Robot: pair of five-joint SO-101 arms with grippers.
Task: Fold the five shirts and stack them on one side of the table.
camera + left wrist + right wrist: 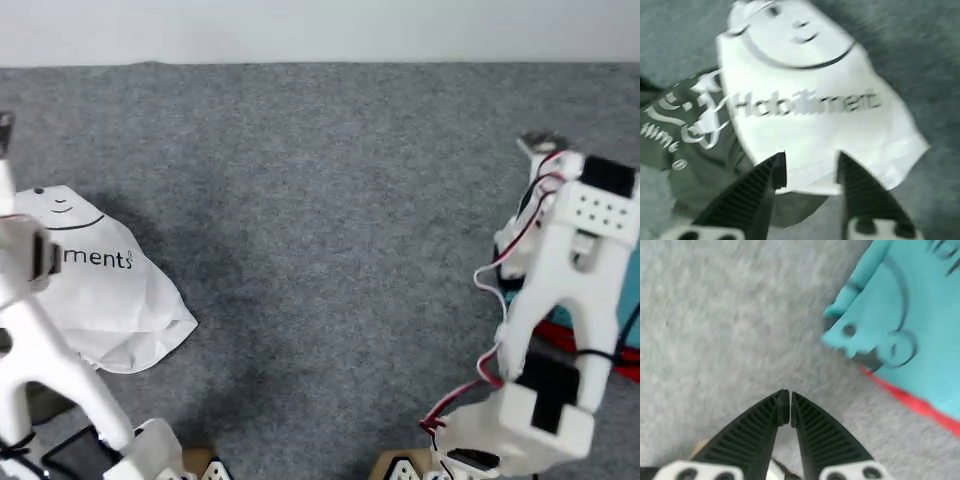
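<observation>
A folded white shirt (810,105) with dark print lies on top of a dark green shirt (685,150). My left gripper (810,167) hangs open just above the white shirt's near edge, with nothing between its fingers. In the high view the white shirt (110,295) sits at the table's left side beside the left arm (40,350). A teal shirt (910,325) lies on a red shirt (920,407) at the right side. My right gripper (786,407) is shut and empty over bare grey surface, a short way from the teal shirt's corner.
The table is covered in grey carpet (330,220), open across the middle and back. The right arm (570,290) stands over the teal shirt (557,320) and red shirt (625,368) at the right edge.
</observation>
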